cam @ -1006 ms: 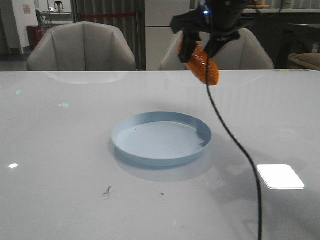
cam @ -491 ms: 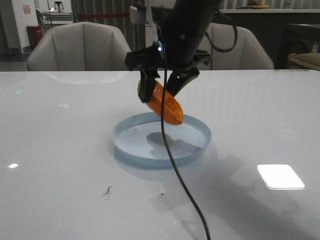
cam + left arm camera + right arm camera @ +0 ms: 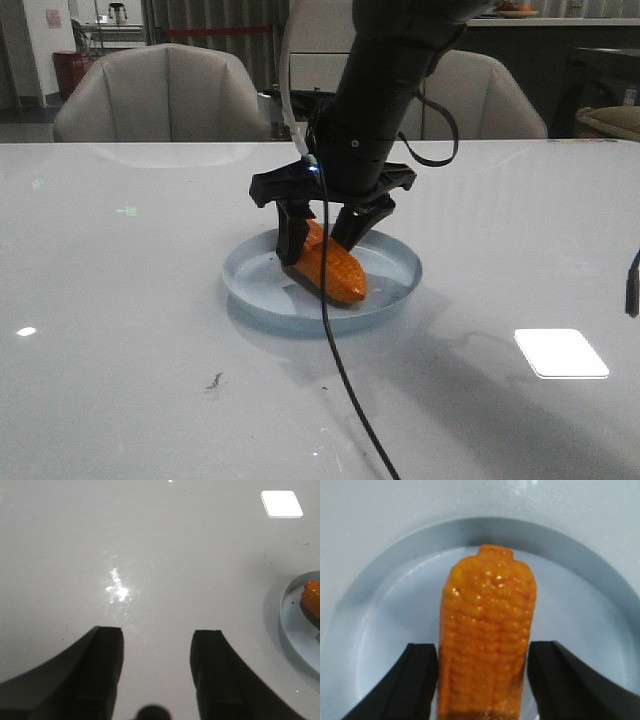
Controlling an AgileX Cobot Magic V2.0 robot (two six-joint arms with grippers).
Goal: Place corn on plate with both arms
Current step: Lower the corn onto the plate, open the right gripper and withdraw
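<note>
The orange corn (image 3: 330, 268) lies tilted in the pale-blue plate (image 3: 395, 290), its lower end on the plate floor. My right gripper (image 3: 318, 250) reaches down from above and is opening to let go of the corn, one black finger on each side. In the right wrist view the corn (image 3: 487, 630) fills the gap between the fingers of the gripper (image 3: 482, 680), over the plate (image 3: 385, 625). My left gripper (image 3: 156, 650) is open and empty over bare table. The plate's rim (image 3: 295, 625) and one end of the corn (image 3: 312, 597) show at the edge of its view.
A bright white rectangle (image 3: 560, 352) lies on the table right of the plate; it also shows in the left wrist view (image 3: 281, 503). The right arm's black cable (image 3: 335, 380) trails toward the front edge. Chairs (image 3: 165, 95) stand behind the table. A dark part (image 3: 632, 285) shows at the right edge.
My right gripper has come down and leftward with the corn, from high above the table's far side to the plate, where the corn now touches.
</note>
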